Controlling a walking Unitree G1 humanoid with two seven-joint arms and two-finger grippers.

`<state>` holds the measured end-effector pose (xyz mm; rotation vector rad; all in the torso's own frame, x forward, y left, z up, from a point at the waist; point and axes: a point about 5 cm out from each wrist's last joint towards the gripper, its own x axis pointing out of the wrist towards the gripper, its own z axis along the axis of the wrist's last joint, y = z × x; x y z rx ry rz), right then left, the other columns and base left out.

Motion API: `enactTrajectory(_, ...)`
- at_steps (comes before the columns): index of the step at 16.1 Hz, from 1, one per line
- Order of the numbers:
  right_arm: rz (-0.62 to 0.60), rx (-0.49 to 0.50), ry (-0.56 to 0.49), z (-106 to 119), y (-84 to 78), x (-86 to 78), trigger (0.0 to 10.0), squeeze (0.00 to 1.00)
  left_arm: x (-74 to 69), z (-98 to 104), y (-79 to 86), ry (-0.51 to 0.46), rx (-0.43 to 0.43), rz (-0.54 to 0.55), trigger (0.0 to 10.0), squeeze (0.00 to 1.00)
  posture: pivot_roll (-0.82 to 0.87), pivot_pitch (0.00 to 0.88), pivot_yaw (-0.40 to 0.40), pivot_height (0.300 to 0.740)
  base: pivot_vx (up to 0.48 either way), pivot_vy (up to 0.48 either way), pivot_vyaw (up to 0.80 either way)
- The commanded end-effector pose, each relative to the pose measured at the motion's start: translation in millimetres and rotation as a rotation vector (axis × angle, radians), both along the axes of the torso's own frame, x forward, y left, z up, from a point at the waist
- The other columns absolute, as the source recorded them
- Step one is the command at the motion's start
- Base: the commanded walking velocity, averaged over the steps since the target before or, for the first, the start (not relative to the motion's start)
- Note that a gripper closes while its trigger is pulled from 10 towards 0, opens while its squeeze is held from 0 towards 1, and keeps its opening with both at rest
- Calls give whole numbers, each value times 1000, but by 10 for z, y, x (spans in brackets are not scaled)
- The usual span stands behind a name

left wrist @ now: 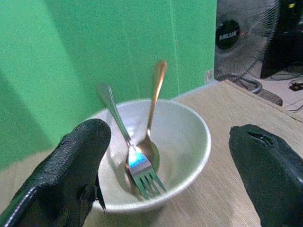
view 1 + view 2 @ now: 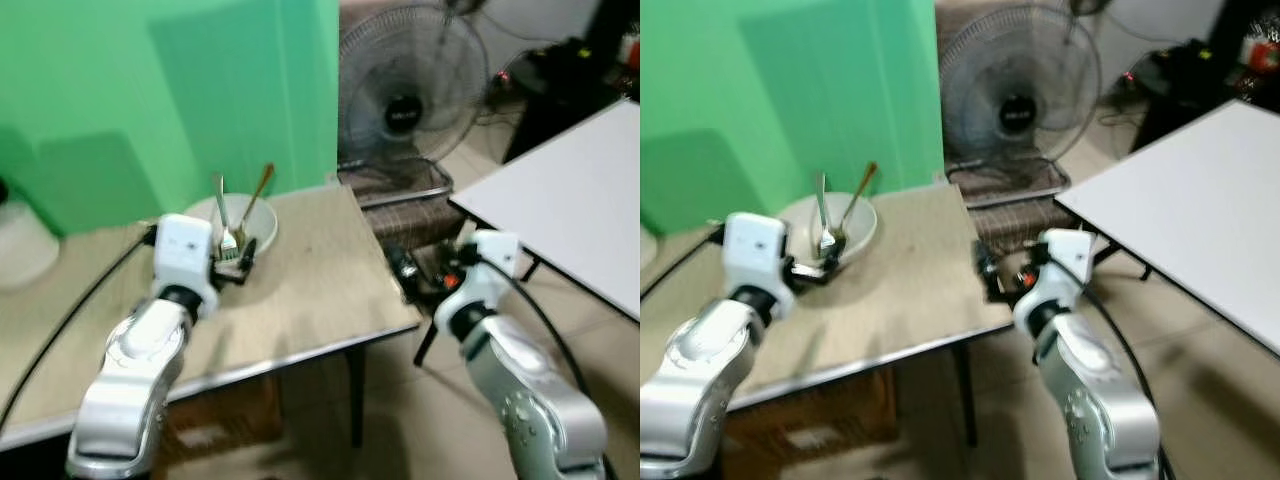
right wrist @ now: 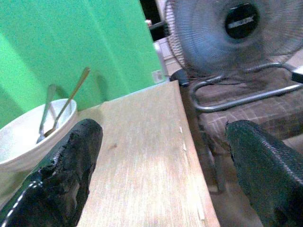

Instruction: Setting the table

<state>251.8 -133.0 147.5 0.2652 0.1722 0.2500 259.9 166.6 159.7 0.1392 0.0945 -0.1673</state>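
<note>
While the white bowl [image 2: 243, 222] sits near the far edge of the wooden desk [image 2: 310, 290], close to the green wall [image 2: 170, 90], a silver fork [image 1: 128, 146] and a bronze-handled spoon [image 1: 152, 118] lean inside it — heads down, handles up and crossing. Left pincer [image 1: 165, 170] hovers just beside the bowl's near rim, its fingers [image 1: 71, 175] spread wide, gripping nothing. Right pincer [image 3: 165, 175] hangs off the desk's right edge, fingers likewise parted and empty. Beyond the desk stands a floor fan [image 2: 412, 85]; a white table [image 2: 570, 200] sits to the right — well apart.
</note>
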Motion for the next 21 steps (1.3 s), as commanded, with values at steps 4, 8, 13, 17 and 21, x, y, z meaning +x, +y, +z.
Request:
enactTrajectory(4, -48, -9, -2, 3, -95, -14, 10000, 0, -7, 3, -53, 8, -3, -27, 10000, 0, -93, 0, 70, 740, 0, 480, -200)
enactTrajectory(8, -60, -5, -3, 3, -96, -20, 10000, 0, 38, 37, -72, -17, 62, -42, 10000, 0, -98, 0, 79, 740, 0, -131, 0)
enactTrajectory(13, -67, -6, -12, 38, -104, -15, 10000, 0, 58, 32, -100, 10, -62, -36, 10000, 161, -103, 0, 77, 740, 0, -96, 0)
enactTrajectory(17, -33, -45, -32, 95, -89, 11, 10000, 0, 52, 62, -109, -8, -89, -43, 10000, 1000, -103, 0, 65, 740, 0, 0, 0)
enactTrajectory(21, 26, -100, -51, 110, -34, 46, 10000, 0, -5, 68, -65, -30, -109, -16, 10000, 1000, -95, 0, 23, 740, 0, 0, 0)
